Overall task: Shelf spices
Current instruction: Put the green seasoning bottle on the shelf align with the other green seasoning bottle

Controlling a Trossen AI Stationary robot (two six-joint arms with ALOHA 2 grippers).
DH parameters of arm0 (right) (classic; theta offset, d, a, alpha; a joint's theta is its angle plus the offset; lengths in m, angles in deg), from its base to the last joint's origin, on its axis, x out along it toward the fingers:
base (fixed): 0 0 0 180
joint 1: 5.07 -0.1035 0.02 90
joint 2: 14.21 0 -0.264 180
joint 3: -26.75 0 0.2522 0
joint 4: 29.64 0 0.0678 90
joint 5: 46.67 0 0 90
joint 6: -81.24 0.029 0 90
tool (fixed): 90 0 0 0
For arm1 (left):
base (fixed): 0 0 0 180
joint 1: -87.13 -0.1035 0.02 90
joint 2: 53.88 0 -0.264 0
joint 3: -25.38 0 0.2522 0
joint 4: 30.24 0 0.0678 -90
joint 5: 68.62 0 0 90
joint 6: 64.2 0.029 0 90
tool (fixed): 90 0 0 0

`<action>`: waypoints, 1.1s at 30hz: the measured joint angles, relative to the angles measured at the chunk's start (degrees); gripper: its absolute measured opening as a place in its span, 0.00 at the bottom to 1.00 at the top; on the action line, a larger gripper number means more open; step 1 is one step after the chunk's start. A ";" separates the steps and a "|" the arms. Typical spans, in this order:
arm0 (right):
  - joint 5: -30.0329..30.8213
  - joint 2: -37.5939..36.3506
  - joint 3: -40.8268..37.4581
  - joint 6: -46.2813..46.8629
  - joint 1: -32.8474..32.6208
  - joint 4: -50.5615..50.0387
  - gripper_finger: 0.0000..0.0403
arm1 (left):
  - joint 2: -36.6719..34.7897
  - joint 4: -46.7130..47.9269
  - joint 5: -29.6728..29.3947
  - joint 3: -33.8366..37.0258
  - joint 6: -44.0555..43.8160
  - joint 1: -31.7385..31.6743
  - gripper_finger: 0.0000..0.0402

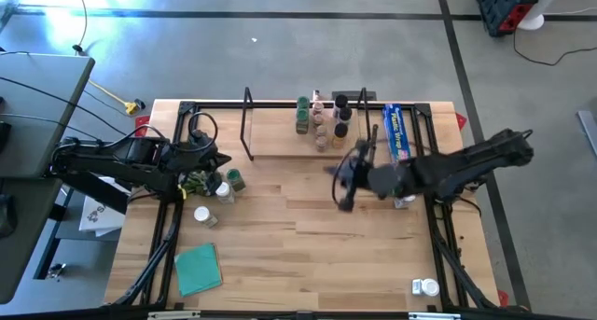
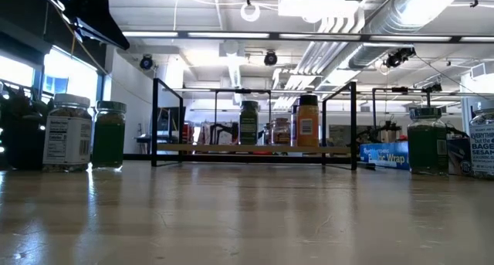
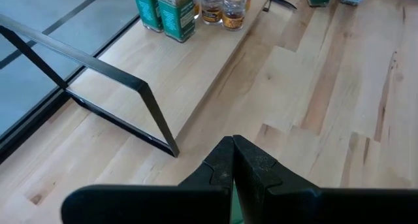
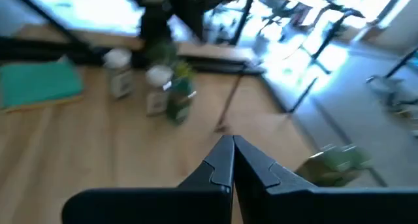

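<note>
High view: shelf (image 1: 280,138) long axis runs left-right along surface's far edge; spice jars (image 1: 322,119) upright, seemingly. Left tool (image 1: 222,159), right tool (image 1: 343,182) closed, empty.

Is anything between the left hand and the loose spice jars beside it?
Nothing visible. The left hand, shut and empty, sits right by the small clear spice jars near the table's left side, with a green-capped jar and a leafy green bundle beside them.

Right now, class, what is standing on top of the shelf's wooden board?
A cluster of spice jars stands at the right end of the shelf; its left half is bare. Jars in the cluster partly hide one another.
</note>
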 joint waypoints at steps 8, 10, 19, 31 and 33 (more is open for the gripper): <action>-6.39 4.84 -11.50 7.58 -2.72 15.97 0.00 | -0.01 -3.71 0.22 0.00 0.00 0.02 0.01; -7.54 5.94 -13.35 7.54 -2.62 20.01 0.00 | -0.01 -3.80 0.91 0.01 -0.03 0.00 0.01; -7.84 7.58 -15.79 8.07 -0.06 27.09 0.00 | 2.15 -3.09 3.69 0.00 4.48 0.00 0.19; -7.88 7.77 -15.79 8.96 0.67 26.96 0.00 | 13.16 6.68 7.65 0.02 2.05 -3.41 0.70; -7.88 7.77 -15.79 8.95 0.65 26.94 0.00 | 14.74 6.28 9.47 0.02 2.05 -4.02 0.74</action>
